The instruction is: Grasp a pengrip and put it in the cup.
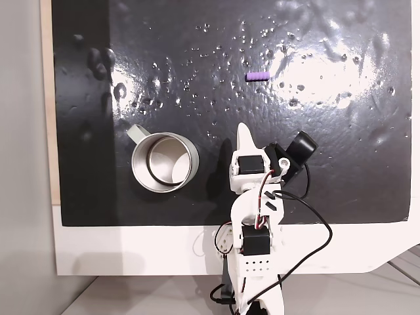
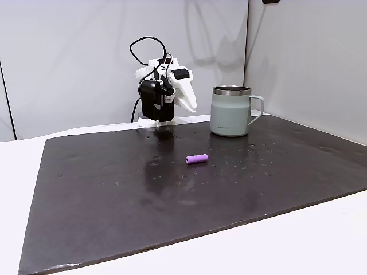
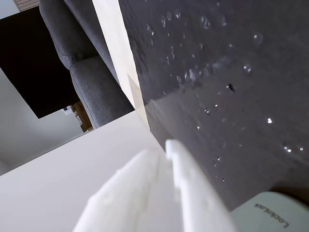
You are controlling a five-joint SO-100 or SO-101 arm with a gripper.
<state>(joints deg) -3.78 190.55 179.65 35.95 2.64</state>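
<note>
The small purple pengrip [image 1: 258, 76] lies on its side on the black mat, in the upper middle of a fixed view, and near the mat's middle [image 2: 196, 158] in the other one. The silver cup [image 1: 140, 176] stands upright left of the arm, its pale inside bare; from the side [image 2: 229, 114] its handle points right. My white gripper [image 1: 244, 132] is folded back near the arm's base, shut with nothing held, well short of the pengrip. In the wrist view the two fingertips [image 3: 164, 147] rest together, and the cup [image 3: 270, 215] peeks in at the bottom right.
The glossy black mat [image 1: 197, 98] is dotted with shiny droplets and bumps. A white table border [image 1: 131, 249] runs along the arm's side. The arm's black round camera [image 1: 302, 144] sticks out on the right. White wall panels stand behind the arm [image 2: 74, 57].
</note>
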